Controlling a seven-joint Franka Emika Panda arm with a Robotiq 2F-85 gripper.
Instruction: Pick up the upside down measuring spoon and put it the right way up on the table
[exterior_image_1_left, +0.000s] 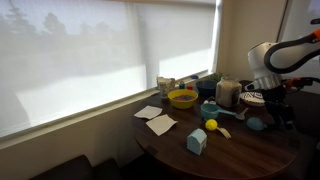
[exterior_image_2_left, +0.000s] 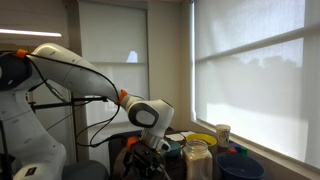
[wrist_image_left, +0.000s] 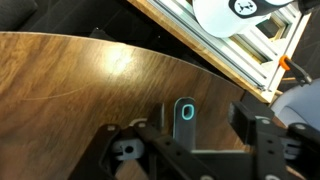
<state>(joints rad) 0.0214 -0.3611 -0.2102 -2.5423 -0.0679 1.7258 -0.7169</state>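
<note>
Above the table (exterior_image_1_left: 230, 155), gripper (exterior_image_1_left: 283, 121) hovering over the spoon (exterior_image_1_left: 255, 124).
In an exterior view, the teal spoon is lying on the wood near the ball (exterior_image_1_left: 211, 124) and block (exterior_image_1_left: 197, 141). In the wrist view, the fingers (wrist_image_left: 258, 135) are standing wide apart, gripping nothing, and the spoon's looped handle (wrist_image_left: 185, 114) is showing between them.

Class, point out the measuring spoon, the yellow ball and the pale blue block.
measuring spoon (wrist_image_left: 185, 118): wrist view, looped handle.
yellow ball (exterior_image_1_left: 211, 125): an exterior view, centre.
pale blue block (exterior_image_1_left: 196, 142): an exterior view, front face.
</note>
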